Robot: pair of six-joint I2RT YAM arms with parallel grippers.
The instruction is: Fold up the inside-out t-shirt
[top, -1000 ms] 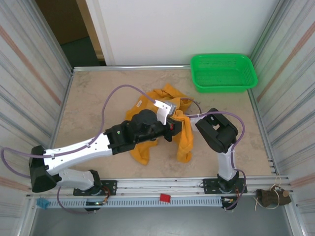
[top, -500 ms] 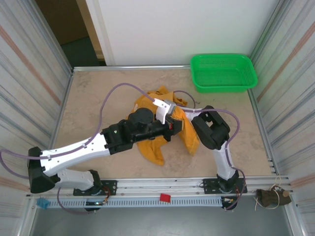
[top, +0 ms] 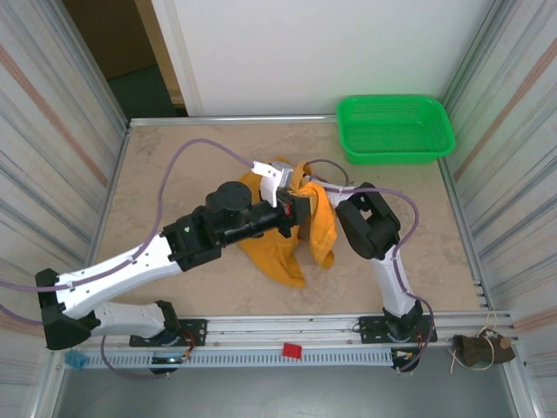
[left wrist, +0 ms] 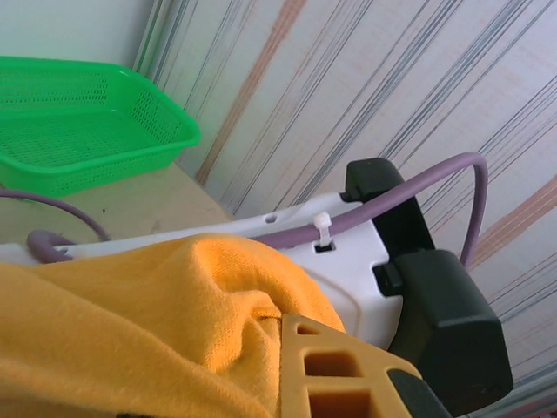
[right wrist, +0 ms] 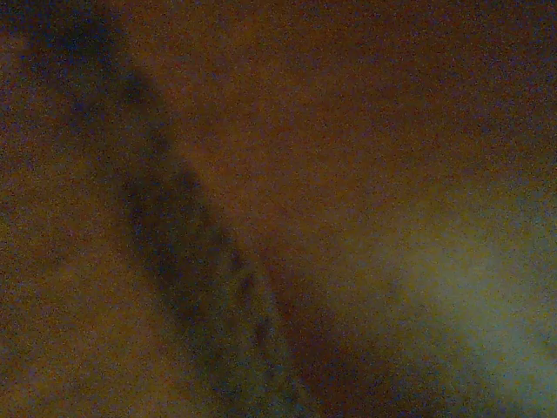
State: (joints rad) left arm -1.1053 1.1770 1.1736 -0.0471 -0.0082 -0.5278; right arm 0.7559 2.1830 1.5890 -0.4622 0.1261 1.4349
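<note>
Shirt: your mustard-orange cloth inside-out t-shirt [top: 280, 252] is one crumpled bundle at the middle of the beige stone-look tabletop [top: 165, 174]. Its upper part is raised between the two arms, and two lobes hang from there toward 6 o'clock. You cannot tell sleeve, hem or collar apart.

Left tool: the black left tool [top: 294, 205] reaches in from 8 o'clock and is pressed together on a bunch of the t-shirt. In the left wrist view the cloth [left wrist: 130, 322] is heaped against its yellow printed finger [left wrist: 348, 383].

Right tool: the black-and-white right arm [top: 370, 231] comes up from 5 o'clock, and its tool goes into the cloth at 3 o'clock of the left tool. It is pressed together. The right wrist view is dim orange fabric against the lens, so you cannot tell what it has; a pinch of cloth is likely.

Basket: the green perforated plastic basket [top: 396, 129] sits in the 1 o'clock corner, well apart from the shirt.

Step in hand: gathering and lifting the bundle, as I read it. No fold is made and the shirt is not yet laid flat.

Next move: it calls for drawing your tools apart, one toward 9 o'clock and one toward 3 o'clock, so the cloth opens, then lowering it flat. Make sure each tool holds a different part of the shirt; two pinches on the same bunch will only tug.
</note>
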